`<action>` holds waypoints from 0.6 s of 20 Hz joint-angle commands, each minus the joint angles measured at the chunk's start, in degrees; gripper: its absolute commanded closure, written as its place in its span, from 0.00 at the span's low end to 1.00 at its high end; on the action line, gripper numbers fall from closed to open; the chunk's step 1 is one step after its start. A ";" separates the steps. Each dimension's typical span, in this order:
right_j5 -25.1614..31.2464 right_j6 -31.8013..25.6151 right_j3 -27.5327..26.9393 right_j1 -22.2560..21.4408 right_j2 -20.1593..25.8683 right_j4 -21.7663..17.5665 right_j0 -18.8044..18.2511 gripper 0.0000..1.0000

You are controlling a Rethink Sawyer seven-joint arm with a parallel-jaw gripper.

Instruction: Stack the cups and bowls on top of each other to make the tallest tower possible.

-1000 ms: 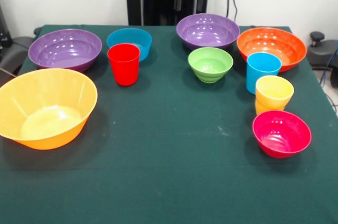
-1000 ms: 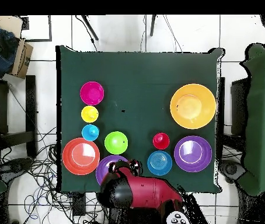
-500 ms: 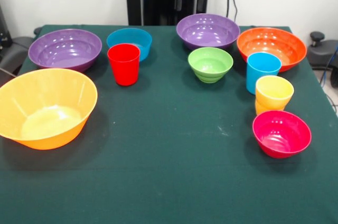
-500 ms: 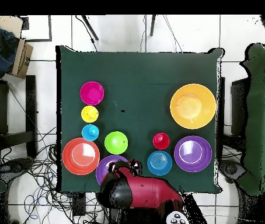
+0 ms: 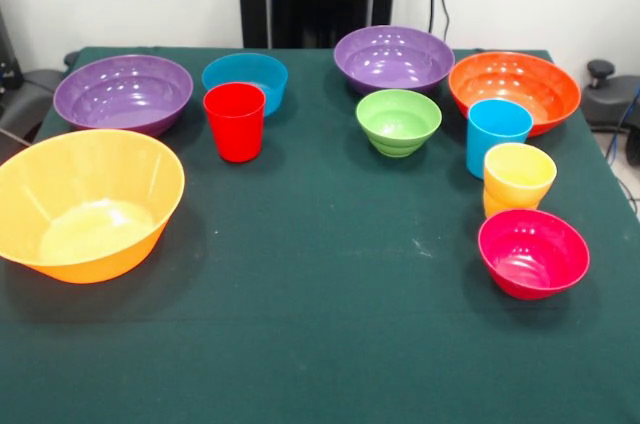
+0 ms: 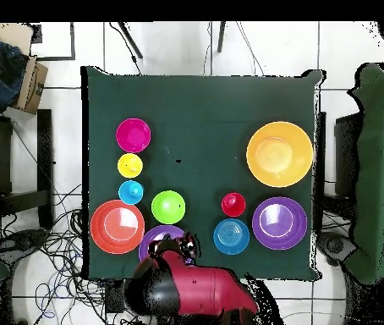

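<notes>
The arm (image 6: 191, 288) sits lower and further left in the overhead view; its red head is gone from the front view.

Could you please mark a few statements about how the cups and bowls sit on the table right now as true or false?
1. The red cup stands upright. True.
2. The green bowl sits inside a purple bowl. False: it sits alone on the cloth.
3. The yellow cup stands between the light blue cup and the pink bowl. True.
4. The yellow-orange bowl holds a cup. False: it is empty.
</notes>
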 commanded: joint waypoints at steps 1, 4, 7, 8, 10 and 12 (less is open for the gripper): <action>8.44 6.60 8.42 -9.07 1.07 1.42 -1.19 0.00; 8.39 4.88 12.12 -12.89 2.23 1.59 -4.44 0.00; 4.39 5.50 15.27 -13.03 3.03 0.04 -6.94 0.00; 2.55 6.17 16.16 -12.26 3.47 -0.57 -7.68 0.00; 0.31 7.32 17.42 -11.64 3.32 -1.25 -8.22 0.00; 0.25 7.31 18.36 -12.36 3.07 -1.53 -8.55 0.00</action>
